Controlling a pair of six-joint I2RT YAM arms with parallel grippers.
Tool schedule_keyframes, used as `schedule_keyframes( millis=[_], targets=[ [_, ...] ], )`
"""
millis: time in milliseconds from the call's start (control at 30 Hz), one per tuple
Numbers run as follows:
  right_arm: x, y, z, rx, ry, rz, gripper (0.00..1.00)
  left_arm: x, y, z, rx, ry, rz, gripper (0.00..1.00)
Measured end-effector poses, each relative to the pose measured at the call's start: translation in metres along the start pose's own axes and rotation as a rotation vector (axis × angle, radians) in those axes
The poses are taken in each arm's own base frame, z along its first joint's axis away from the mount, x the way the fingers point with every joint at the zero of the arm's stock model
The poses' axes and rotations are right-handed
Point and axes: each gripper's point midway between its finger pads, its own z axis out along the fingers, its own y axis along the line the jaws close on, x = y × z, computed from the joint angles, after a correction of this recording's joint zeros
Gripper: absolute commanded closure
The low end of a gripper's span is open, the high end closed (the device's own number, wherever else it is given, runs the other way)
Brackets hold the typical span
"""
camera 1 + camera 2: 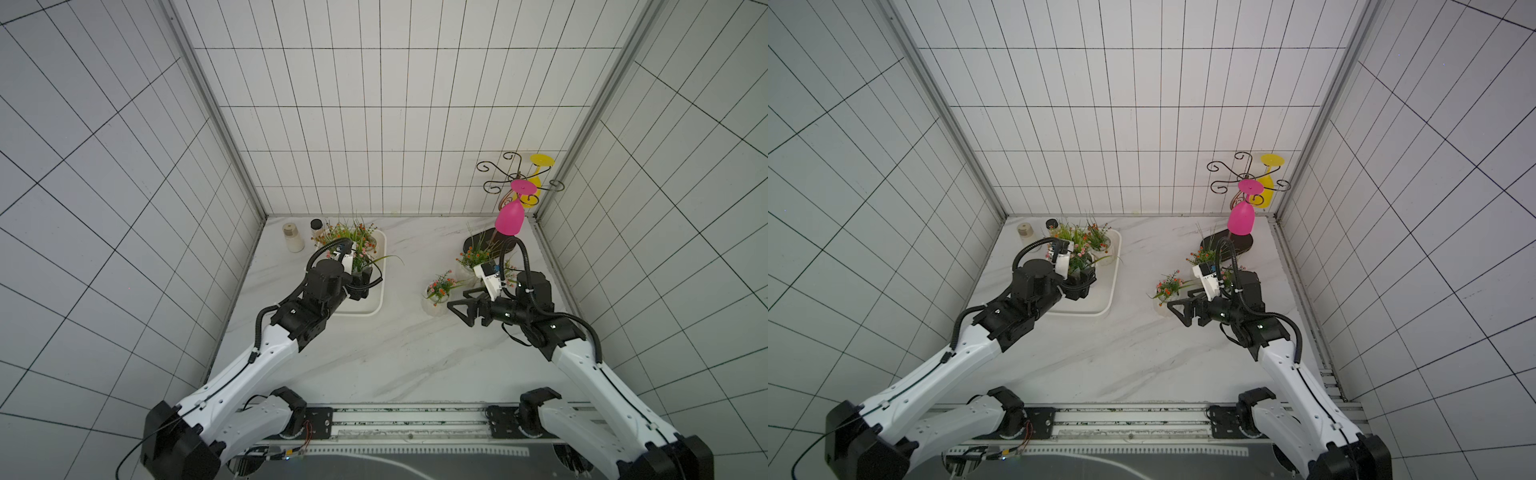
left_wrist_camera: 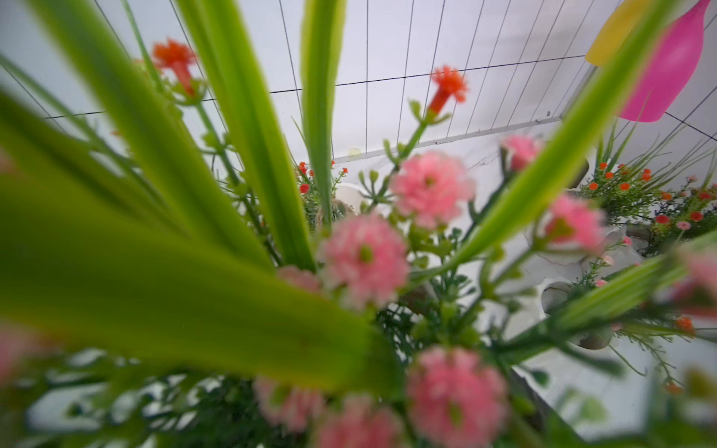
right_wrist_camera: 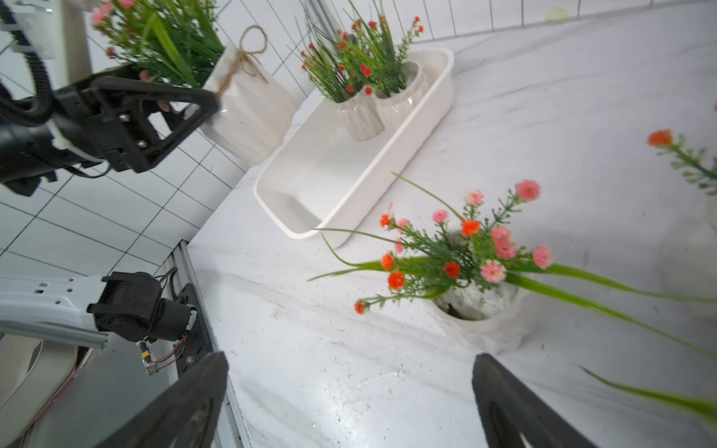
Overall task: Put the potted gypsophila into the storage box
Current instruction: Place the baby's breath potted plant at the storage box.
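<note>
White pot [image 3: 248, 112] clamped in left tool [image 3: 211, 106] above storage box [image 3: 364, 198] at ten o'clock; two pots [image 3: 361, 120] inside. Right tool [image 1: 462, 305] gaping, empty; more pots [image 3: 485, 326] waiting, two o'clock.

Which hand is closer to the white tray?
Left. The left hand hangs over the tray, gripping a flowerpot; the right hand is apart, beside another flowerpot.

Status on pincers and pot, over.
Left pincer shut on twine-tied pot, aloft over storage box. Right pincer open beside tabletop pot. Two pots at box's far end.
</note>
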Motion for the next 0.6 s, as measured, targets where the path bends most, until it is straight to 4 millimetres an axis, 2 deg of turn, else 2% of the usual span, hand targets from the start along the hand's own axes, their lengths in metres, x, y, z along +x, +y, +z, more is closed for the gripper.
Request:
schedule_keyframes(
  millis=[133, 233, 600],
  targets=[
    [-0.005, 0.02, 0.001, -0.055, -0.019, -0.079, 0.01, 0.002, 0.015, 0.002, -0.031, 0.01, -0.014, 0.5],
    [-0.005, 0.027, 0.002, -0.077, -0.019, -0.112, 0.01, 0.004, 0.024, 0.003, -0.049, 0.015, -0.018, 0.5],
    [0.001, 0.031, 0.007, -0.095, 0.001, -0.148, 0.01, 0.022, 0.063, 0.012, -0.123, 0.055, -0.036, 0.51]
  ],
)
